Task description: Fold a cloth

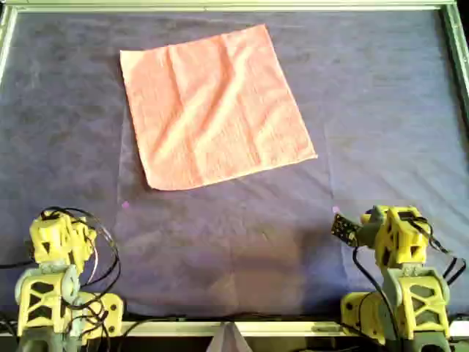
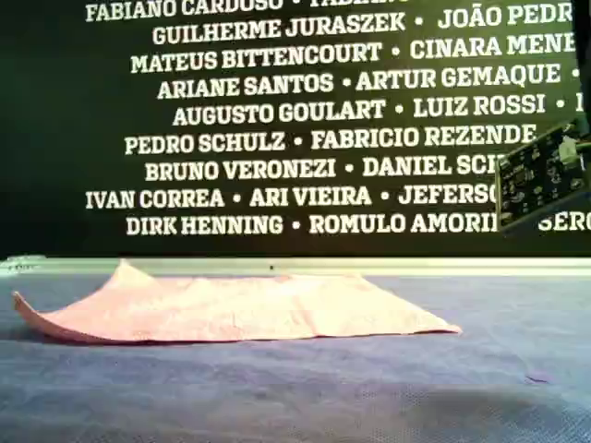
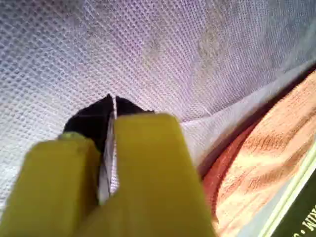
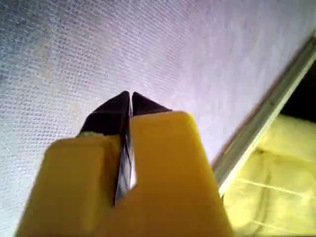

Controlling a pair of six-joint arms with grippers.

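The salmon-pink cloth (image 1: 216, 110) lies spread open and flat on the dark purple table covering (image 1: 388, 110), turned a little, toward the far side. In the exterior view the cloth (image 2: 231, 309) has slightly raised corners. My first gripper (image 3: 114, 98) is shut and empty over the covering, with the cloth's edge (image 3: 266, 158) off to one side of it, apart. My second gripper (image 4: 130, 95) is shut and empty over bare covering. Two yellow arms (image 1: 62, 238) (image 1: 392, 235) sit folded at the near edge, well away from the cloth. The wrist views do not show which is which.
A pale metal rail (image 1: 220, 6) frames the table and also shows in the second wrist view (image 4: 261, 128). A dark wall with white names (image 2: 277, 111) stands behind the far rail (image 2: 277, 266). A circuit board (image 2: 545, 175) hangs at the exterior view's right.
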